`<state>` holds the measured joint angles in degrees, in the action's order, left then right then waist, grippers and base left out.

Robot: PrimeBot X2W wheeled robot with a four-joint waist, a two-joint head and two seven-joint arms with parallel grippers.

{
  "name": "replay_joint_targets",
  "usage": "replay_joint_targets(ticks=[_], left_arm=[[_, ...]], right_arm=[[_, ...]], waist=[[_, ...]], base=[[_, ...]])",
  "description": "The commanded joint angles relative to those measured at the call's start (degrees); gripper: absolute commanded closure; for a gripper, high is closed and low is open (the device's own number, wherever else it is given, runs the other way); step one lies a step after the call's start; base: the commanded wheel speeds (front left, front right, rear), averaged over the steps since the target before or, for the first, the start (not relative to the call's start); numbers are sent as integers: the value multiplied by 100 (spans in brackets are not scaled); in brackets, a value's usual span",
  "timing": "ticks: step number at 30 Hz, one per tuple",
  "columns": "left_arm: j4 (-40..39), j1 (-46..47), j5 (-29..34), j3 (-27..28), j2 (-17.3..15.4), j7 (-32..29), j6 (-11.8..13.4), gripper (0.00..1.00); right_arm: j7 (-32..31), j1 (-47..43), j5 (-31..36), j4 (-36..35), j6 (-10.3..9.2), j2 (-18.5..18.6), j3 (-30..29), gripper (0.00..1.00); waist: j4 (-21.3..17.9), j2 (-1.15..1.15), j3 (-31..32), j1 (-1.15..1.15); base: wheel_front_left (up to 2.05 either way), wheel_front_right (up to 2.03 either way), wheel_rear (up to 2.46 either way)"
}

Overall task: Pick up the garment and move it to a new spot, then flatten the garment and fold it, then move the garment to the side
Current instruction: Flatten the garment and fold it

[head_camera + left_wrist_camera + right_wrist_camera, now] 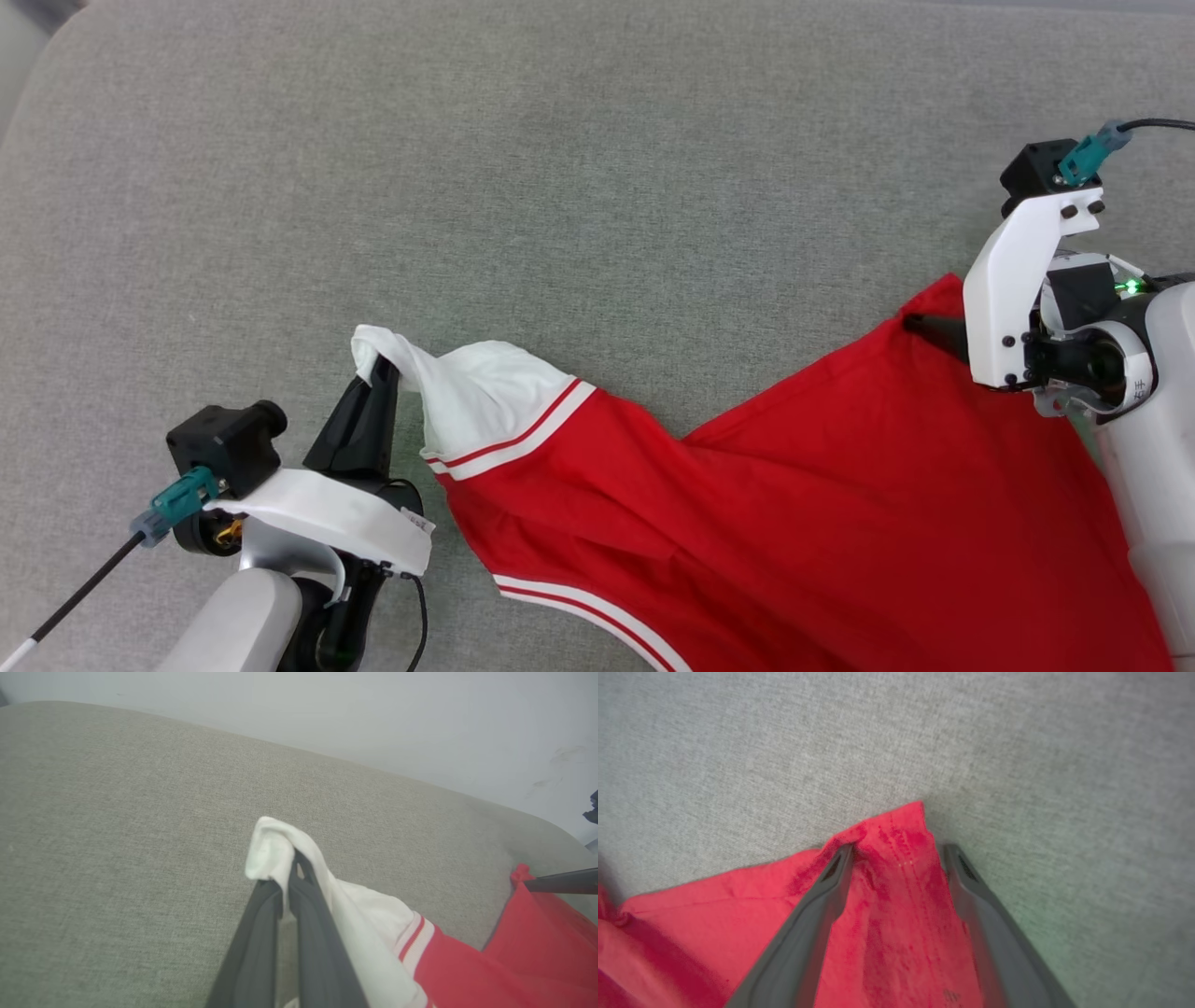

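Currently left gripper (381, 373) pinches the shirt (794, 504) by its white sleeve (476, 383). Right gripper (899, 851) is spread wide, straddling a red hem corner (901, 830). Shirt lies rumpled on the grey fabric surface (560, 168), with a pale wall (373, 709) behind.

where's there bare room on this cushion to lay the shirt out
The grey woven cushion is bare across its whole far half, beyond the red jersey with white sleeves, and left of the left hand. Crowded: the near right, under jersey and right hand.
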<state>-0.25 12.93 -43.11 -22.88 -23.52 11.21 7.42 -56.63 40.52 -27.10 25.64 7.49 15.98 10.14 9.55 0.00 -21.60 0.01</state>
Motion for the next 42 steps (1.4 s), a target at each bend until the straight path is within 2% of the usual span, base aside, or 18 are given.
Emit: replay_joint_targets(ticks=[1, 2, 3, 4, 7, 11, 18, 24, 33, 42], left_arm=[[92, 98, -25, -7, 37, 56, -62, 100], [137, 107, -36, -14, 55, 65, -82, 100], [181, 117, -31, -21, 71, 71, -104, 100], [221, 117, -30, -24, 84, 88, -124, 100], [301, 87, -54, -19, 91, 114, -133, 100], [394, 3, -44, 51, 53, 171, -105, 100], [306, 110, 45, 302, -297, 134, 5, 100], [372, 650, -28, 516, -579, -150, 8, 100], [1246, 2153, -373, 866, -780, -599, -257, 100], [2184, 4572, -22, 775, -854, -744, -534, 100]], right_arm=[[-168, -204, -109, 310, 0, -90, 238, 0], [-214, -249, -141, 397, 2, -113, 285, 13], [-274, -277, -156, 472, 2, -119, 342, 66], [-301, -308, -186, 518, 2, -123, 381, 100], [-307, -325, -233, 570, 2, -133, 407, 100], [-20, -193, -248, 501, 1, -36, 416, 100], [1006, 121, 100, 531, -1, -18, 208, 100], [1788, 401, 179, 745, -1, -249, -30, 100], [2659, 1380, 235, 1229, -2, -485, -167, 100], [3688, 2875, 556, 1357, -3, -503, -505, 100]], waist=[[84, 0, -61, -1], [94, 0, -51, -1], [101, 0, -31, -1], [103, 0, 1, -1], [87, 0, 74, -1], [0, 0, 281, -1], [-325, 0, 818, -1], [-704, 0, 1221, -1], [-1200, 0, 1233, -1], [-1312, 0, 544, -1]], base=[[0, 0, 0], [0, 0, 0], [0, 0, 0], [0, 0, 0], [0, 0, 0], [0, 0, 0], [0, 0, 0], [0, 0, 0], [0, 0, 0], [0, 0, 0]])
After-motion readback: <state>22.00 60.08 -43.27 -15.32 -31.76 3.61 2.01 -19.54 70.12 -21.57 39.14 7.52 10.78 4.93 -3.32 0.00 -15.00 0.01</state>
